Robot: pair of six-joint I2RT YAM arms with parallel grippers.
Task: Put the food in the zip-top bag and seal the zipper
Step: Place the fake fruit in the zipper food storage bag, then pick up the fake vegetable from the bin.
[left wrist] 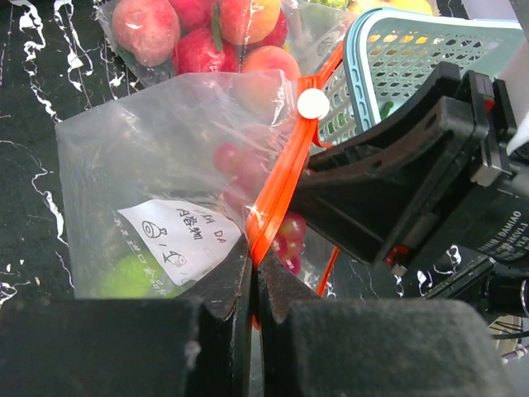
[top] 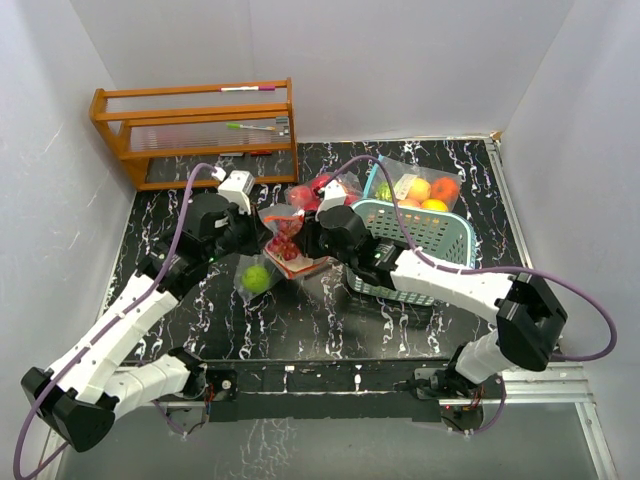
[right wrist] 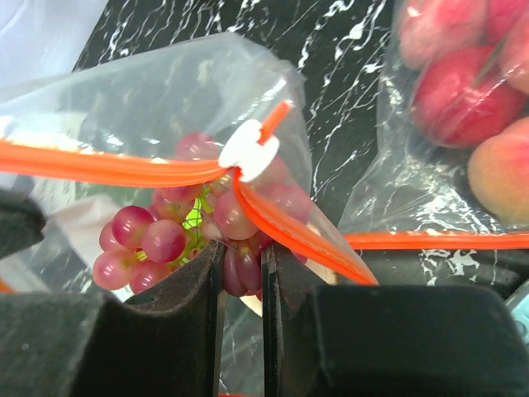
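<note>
My left fingers (left wrist: 254,263) are pressed fully together on the near end of the orange zipper (left wrist: 281,186) of a clear zip-top bag (left wrist: 157,157). The bag is stretched between my two arms, over the middle of the black marble counter (top: 300,320). My right fingers (right wrist: 242,256) are almost together too, with only a thin gap, and in this gap they pinch red grapes just below the white slider (right wrist: 248,150). Inside the bag there is a bunch of red grapes (right wrist: 145,240), close under the zipper and right at my right fingers. On one side of the slider the orange tracks run together as one band; on the other side I cannot tell if they are joined. A second bag (left wrist: 207,33) with red and peach fruits lies just behind, beside the teal basket (top: 440,235); behind the basket lie orange and yellow fruits (top: 425,190) in their own bag. A green fruit (top: 256,277) in a small bag lies on the counter near my left arm.
</note>
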